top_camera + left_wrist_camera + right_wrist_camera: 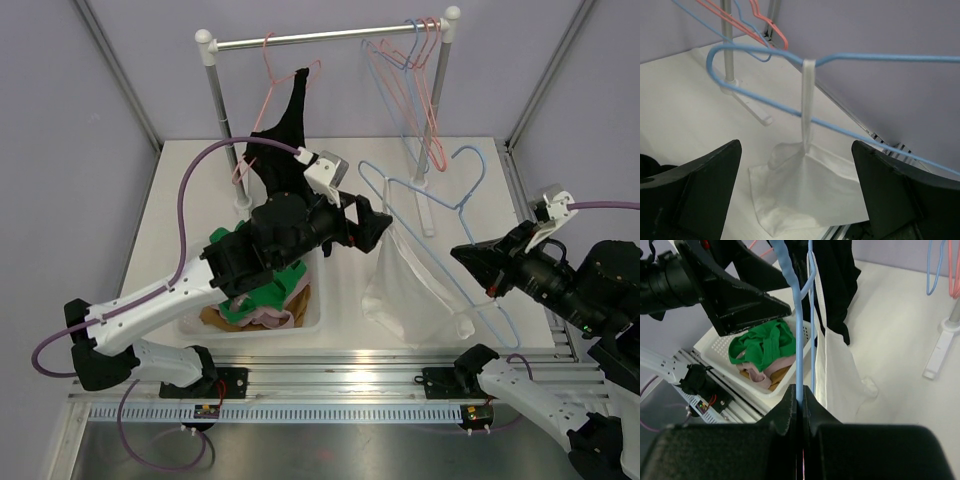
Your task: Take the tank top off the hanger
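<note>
A white tank top [408,285] hangs by both straps [808,100] from a light blue hanger [440,205]; its body sags onto the table. My right gripper [470,262] is shut on the hanger's wire [799,340] and holds it above the table. My left gripper [378,225] is open, just left of the tank top's left strap, with its fingers [705,185] on either side of the cloth [810,185] lying farther off. The tank top also shows in the right wrist view [840,370].
A white basket [305,318] with green, pink and tan clothes stands at the front left. A rack [330,38] at the back holds a black top [285,140] on a pink hanger, plus bare blue and pink hangers [415,80]. Its foot [422,205] lies behind the tank top.
</note>
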